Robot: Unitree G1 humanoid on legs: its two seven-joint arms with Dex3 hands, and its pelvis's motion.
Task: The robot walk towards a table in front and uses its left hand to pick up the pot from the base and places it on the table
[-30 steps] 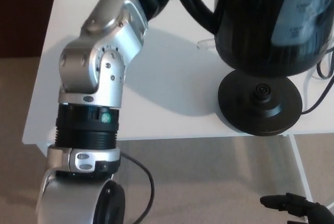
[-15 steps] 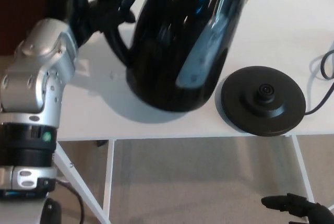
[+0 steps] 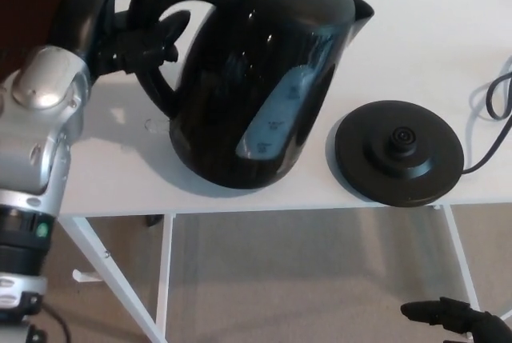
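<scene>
White bench (image 3: 448,15) bears a round black base (image 3: 398,151). Left hand (image 3: 116,19) holds the glossy black pot (image 3: 256,87) by its handle beside it; right hand (image 3: 460,317): cannot tell

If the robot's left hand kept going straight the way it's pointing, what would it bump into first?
The body of the black electric kettle: the left robot hand is closed on the handle, fingers pointing picture-right, straight at it. Depth is hard to judge.

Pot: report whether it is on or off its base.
Off. The pot is beside the base, whose connector shows bare; the left hand grips its handle. Whether it touches the table, cannot tell.
</scene>
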